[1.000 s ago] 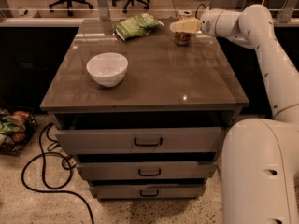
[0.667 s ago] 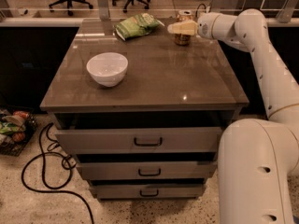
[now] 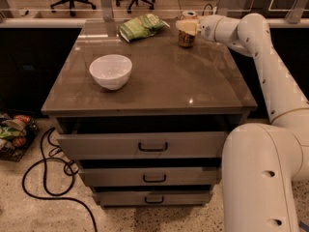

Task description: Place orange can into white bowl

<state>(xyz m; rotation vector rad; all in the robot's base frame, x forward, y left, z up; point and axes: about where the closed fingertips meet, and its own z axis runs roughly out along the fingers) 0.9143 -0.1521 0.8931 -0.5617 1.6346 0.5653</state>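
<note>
Golden-orange metal w/ a silver top: the orange can (image 3: 186, 38) stands upright on the table (image 3: 164, 86), well apart from the white bowl (image 3: 111, 71), beyond it and off to its right near the far edge. The gripper (image 3: 187, 27) sits across the can's upper part, reaching in from the side away from the bowl. We can't tell whether it has closed on the can or only rests against it.

Vs. a sec. ago, very little has changed. The gripper is at approx. the same spot on the can, the can has not left the table, and the bowl has not shifted. Any closing of the gripper can't be made out, though the arm (image 3: 270, 66) behind it looks slightly re-posed. We read that as the grasp stage, w/ lift and carry to the bowl not yet done, so most of the task remains.

The bowl is empty and open side up. A green snack bag (image 3: 141, 26) lies beyond the bowl, between it and the can's side of the table.

Labels: dark markings on the can, some print on the bag, neither legible. No brand readable.
</note>
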